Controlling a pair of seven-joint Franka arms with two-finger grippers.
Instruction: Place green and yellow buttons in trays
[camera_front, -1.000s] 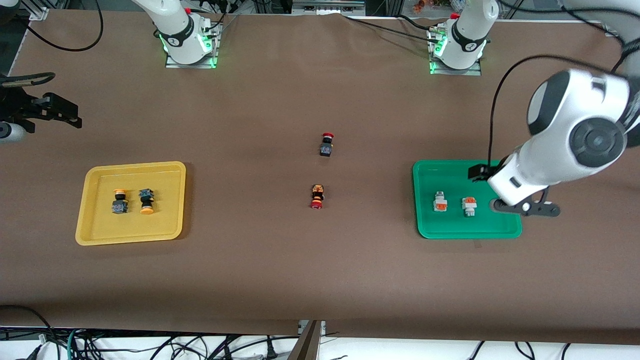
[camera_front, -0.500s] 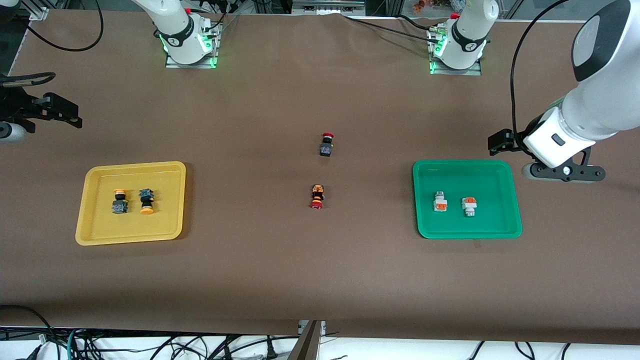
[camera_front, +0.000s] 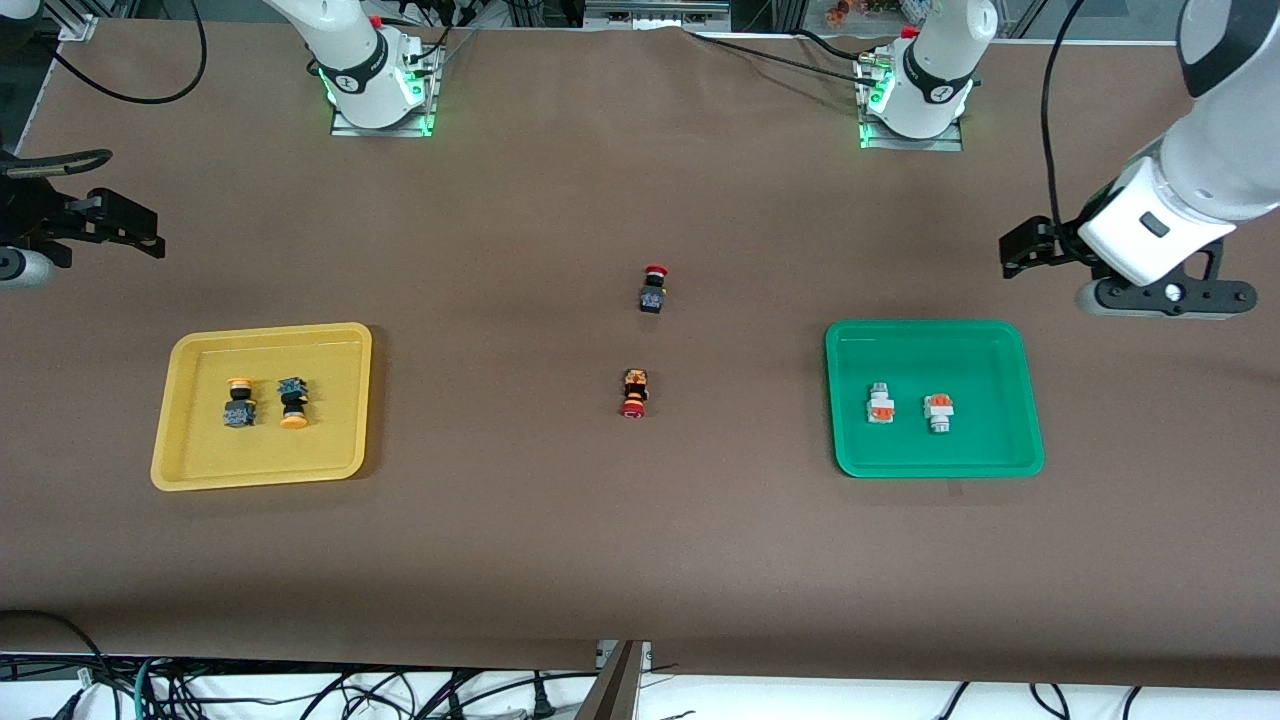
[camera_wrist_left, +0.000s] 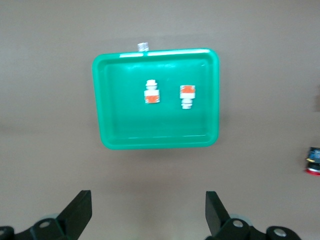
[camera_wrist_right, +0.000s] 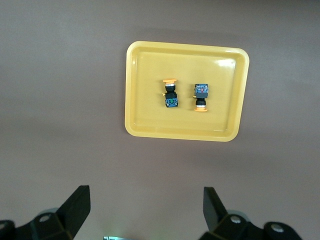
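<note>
The yellow tray (camera_front: 200, 450) holds two yellow-capped buttons (camera_front: 238, 402) (camera_front: 293, 402). The right wrist view shows this tray (camera_wrist_right: 145, 120) and its buttons (camera_wrist_right: 170, 94) (camera_wrist_right: 201, 97). The green tray (camera_front: 990, 370) holds two white-grey buttons with orange blocks (camera_front: 879, 402) (camera_front: 938, 412). The left wrist view shows this tray (camera_wrist_left: 115, 130) and its buttons (camera_wrist_left: 152, 92) (camera_wrist_left: 186, 96). My left gripper (camera_front: 1165, 296) (camera_wrist_left: 148, 212) is open and empty, high over bare table beside the green tray. My right gripper (camera_front: 70, 225) (camera_wrist_right: 145, 210) is open and empty, high over bare table beside the yellow tray.
Two red-capped switches lie mid-table between the trays: one with a black body (camera_front: 653, 289), one with an orange-black body (camera_front: 634, 392) nearer the front camera. Arm bases (camera_front: 375, 80) (camera_front: 915, 95) stand at the table's back edge.
My left gripper has risen and drawn back from over the green tray's corner toward the left arm's end of the table. The right arm has not moved. The buttons stay in place.
</note>
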